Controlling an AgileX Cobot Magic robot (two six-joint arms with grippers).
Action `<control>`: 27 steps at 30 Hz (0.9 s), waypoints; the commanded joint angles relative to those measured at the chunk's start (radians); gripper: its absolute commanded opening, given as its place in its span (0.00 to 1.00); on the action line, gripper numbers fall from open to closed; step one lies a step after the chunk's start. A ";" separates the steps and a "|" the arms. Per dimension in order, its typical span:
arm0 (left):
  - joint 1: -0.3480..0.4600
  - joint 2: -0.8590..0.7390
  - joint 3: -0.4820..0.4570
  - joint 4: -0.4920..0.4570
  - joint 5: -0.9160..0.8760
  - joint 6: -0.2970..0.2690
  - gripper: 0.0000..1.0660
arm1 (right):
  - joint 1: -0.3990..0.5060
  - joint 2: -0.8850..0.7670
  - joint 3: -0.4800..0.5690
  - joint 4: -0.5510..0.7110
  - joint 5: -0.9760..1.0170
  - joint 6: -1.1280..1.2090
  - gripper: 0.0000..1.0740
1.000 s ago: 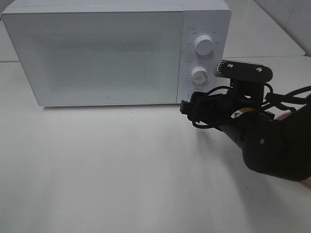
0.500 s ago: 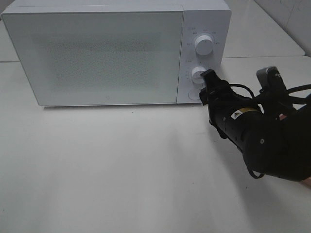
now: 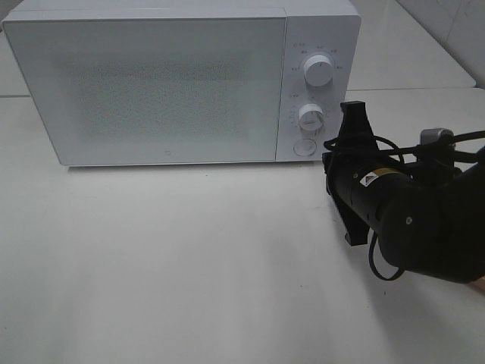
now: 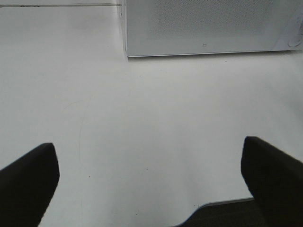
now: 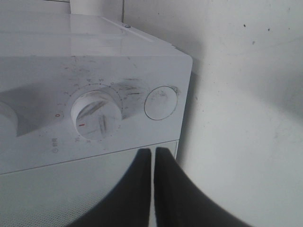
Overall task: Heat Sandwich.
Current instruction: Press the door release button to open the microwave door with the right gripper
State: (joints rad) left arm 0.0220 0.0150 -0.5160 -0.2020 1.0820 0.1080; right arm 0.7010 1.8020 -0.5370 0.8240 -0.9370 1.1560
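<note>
A: Where is the small white-bread sandwich sitting relative to the fingers?
B: Nobody can tell; no view is showing it. The right gripper [image 5: 152, 154] is pressing its black fingers [image 5: 135, 189] together, empty, near the round button [image 5: 161, 102] of the white box-shaped microwave oven [image 3: 167, 83]. The left gripper [image 4: 149, 144] is gaping wide above the plain white tabletop [image 3: 189, 265].

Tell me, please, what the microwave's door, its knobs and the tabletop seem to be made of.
Microwave door: probably glass or glossy plastic, pale with a fine dotted screen behind. Knobs: white moulded plastic, matte, scuffed in the right wrist view. Tabletop: smooth white, perhaps laminate; soft sheen, faint scratches.
</note>
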 commanded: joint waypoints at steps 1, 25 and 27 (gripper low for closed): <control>-0.004 -0.002 0.001 -0.007 -0.007 -0.001 0.91 | 0.001 0.002 -0.005 -0.005 -0.007 0.010 0.00; -0.004 -0.002 0.001 -0.007 -0.007 -0.001 0.91 | -0.045 0.193 -0.172 -0.076 -0.002 0.100 0.00; -0.004 -0.002 0.001 -0.007 -0.007 -0.001 0.91 | -0.060 0.209 -0.196 -0.089 0.003 0.099 0.00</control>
State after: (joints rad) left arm 0.0220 0.0150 -0.5160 -0.2020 1.0820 0.1080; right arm 0.6610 1.9940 -0.7000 0.7620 -0.9420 1.2520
